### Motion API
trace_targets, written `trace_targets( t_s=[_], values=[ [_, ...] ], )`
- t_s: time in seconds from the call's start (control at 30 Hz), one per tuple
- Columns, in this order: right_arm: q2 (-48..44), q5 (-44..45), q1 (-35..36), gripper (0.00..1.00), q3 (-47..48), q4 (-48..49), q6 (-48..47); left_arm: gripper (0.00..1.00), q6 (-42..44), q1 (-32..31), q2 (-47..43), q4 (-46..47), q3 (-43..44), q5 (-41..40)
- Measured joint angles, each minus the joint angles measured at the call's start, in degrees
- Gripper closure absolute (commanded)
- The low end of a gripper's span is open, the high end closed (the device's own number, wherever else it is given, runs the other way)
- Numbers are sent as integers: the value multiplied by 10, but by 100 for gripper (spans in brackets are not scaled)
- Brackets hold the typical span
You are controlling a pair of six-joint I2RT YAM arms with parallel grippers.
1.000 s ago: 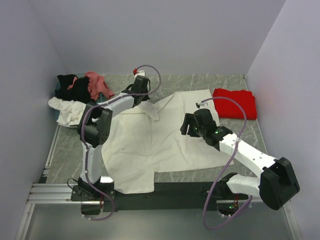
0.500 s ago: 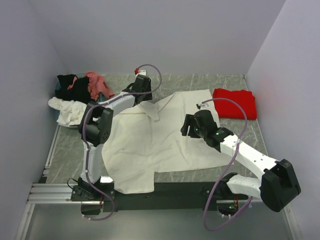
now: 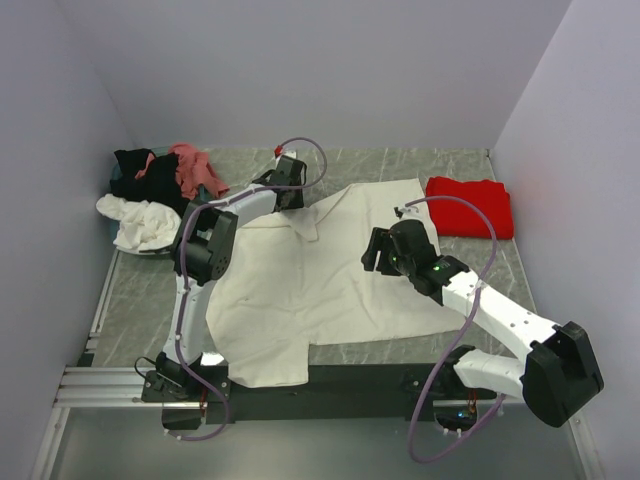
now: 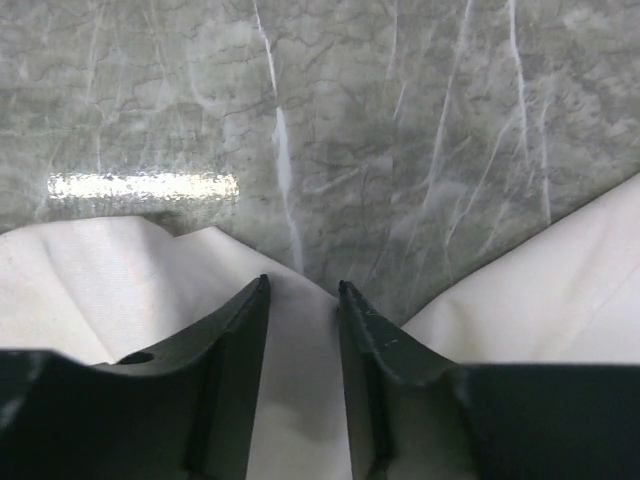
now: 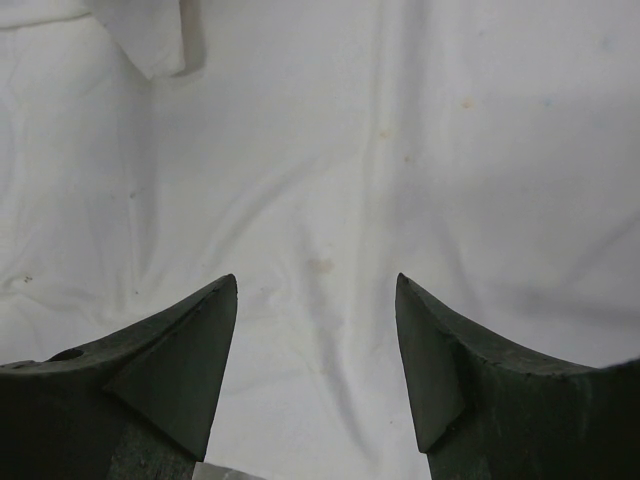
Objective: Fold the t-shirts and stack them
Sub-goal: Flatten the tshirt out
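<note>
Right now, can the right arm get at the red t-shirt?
Probably yes. The red t-shirt lies uncovered at the far right, with nothing on it, close to the right gripper, which hangs open over the cream t-shirt.

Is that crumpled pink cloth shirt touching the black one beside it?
Touching. The top view shows the crumpled pink cloth t-shirt draped partly over the crumpled black cloth t-shirt, with no gap between them.

The cream t-shirt [image 5: 330, 150] filled the view, spread with soft creases beneath the right gripper [image 5: 315, 280]. The jaws stood wide apart, with nothing held between them. Beyond the gripper, up to its left, lay a folded flap [image 5: 150, 40] of the shirt. A small brownish spot [image 5: 320, 265] marked the cloth just ahead of the gripper.
</note>
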Motion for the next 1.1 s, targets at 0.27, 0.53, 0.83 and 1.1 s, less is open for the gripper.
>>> trace_targets(
  t_s=[0.27, 0.53, 0.83, 1.1],
  values=[
    [0, 0, 0, 29, 0, 0, 0, 100, 0, 0, 0, -6, 0, -7],
    [0, 0, 0, 29, 0, 0, 0, 100, 0, 3, -2, 0, 0, -25],
    [3, 0, 0, 29, 0, 0, 0, 96, -31, 45, -50, 55, -2, -78],
    [24, 0, 0, 29, 0, 0, 0, 18, -27, 85, -63, 154, -4, -119]
  ],
)
